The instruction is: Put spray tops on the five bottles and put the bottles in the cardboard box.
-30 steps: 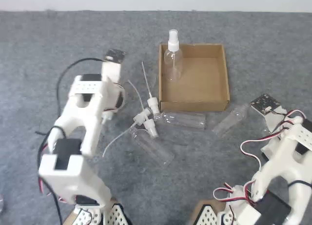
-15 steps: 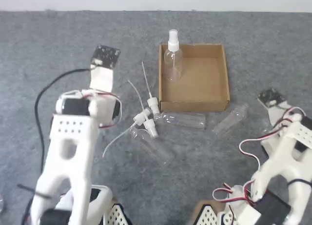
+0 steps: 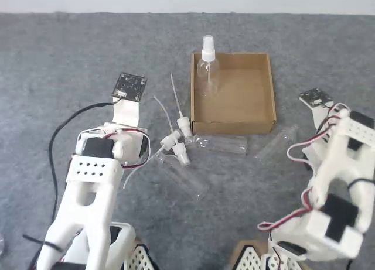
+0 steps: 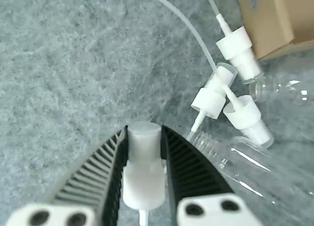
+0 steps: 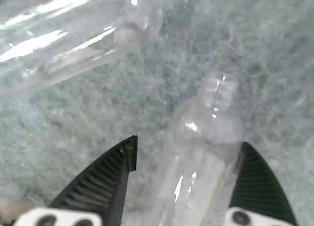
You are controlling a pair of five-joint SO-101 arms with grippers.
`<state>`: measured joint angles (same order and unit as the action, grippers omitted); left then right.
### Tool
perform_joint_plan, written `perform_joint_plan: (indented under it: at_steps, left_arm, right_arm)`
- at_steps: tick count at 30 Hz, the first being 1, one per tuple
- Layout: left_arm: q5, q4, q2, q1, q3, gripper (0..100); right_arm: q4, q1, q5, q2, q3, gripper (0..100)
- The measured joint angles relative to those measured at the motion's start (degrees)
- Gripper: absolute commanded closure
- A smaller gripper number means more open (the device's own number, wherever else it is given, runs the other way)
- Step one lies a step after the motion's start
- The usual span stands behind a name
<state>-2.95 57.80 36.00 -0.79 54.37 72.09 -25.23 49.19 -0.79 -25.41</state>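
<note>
A grey, felt-covered desk (image 3: 53, 47) seen from above, with a robot arm at each near corner.

The left arm (image 3: 94, 182) rises from its base at the near left edge and stretches away across the desk, its wrist bent down. In its wrist view, the left end effector (image 4: 143, 133) pinches a white spray top (image 4: 143, 172) between its two ribbed black jaws, the top's long axis running along the jaws.

Just right of that arm lie three loose spray tops (image 3: 177, 141), clustered together, with two thin dip tubes trailing toward the far left and one toward the near left. A clear bottle (image 3: 183, 176) lies on its side with its open neck among these tops and its long axis slanting toward the near right. A second clear bottle (image 3: 222, 144) lies along the near wall of the cardboard box (image 3: 273, 94), its neck pointing left toward the tops.

The shallow, open cardboard box sits at the centre far side. In its far left corner a capped bottle (image 3: 208, 71) stands upright, spray top uppermost.

Right of the box's near corner a third clear bottle (image 3: 275, 142) lies slanted. The right arm (image 3: 340, 176) leans in over another bottle, farther right. In its wrist view, the right end effector (image 5: 189, 147) is spread wide, one jaw on either side of this other bottle, whose neck points away from the jaws.
</note>
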Motion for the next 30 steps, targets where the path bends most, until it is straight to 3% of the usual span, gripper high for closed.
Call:
perform_joint_plan:
  at_steps: [12,21,30]
  left_arm:
    - [0.00,0.00,0.00,-0.09,0.00,99]
    - [0.00,0.00,0.00,-0.09,0.00,99]
    - [0.00,0.09,0.00,-0.09,-0.88,99]
  right_arm:
    - [0.00,-3.16,-0.09,11.69,6.95,76.8]
    - [-0.18,-3.25,0.88,13.71,6.95,98.3]
    - [4.40,-4.22,0.88,7.47,13.89,99.2]
